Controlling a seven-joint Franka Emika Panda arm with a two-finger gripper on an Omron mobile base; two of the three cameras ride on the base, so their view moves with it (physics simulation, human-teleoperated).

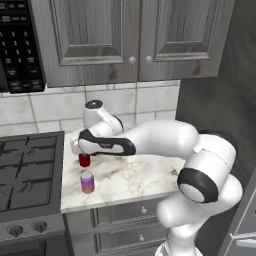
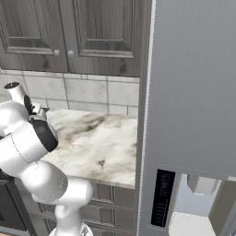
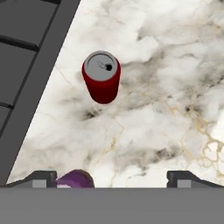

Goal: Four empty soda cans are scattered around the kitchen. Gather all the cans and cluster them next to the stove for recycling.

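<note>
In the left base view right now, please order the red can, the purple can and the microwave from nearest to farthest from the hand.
1. Red soda can, directly under the open hand.
2. Purple soda can, further forward on the counter, beside the stove.
3. Microwave, high up at left.

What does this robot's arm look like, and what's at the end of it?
The arm is glossy white, built of rounded, bulbous segments with black bands at the joints. No loose cables show. Its gripper ends in two small dark finger tips, blocky and grey-black.
</note>
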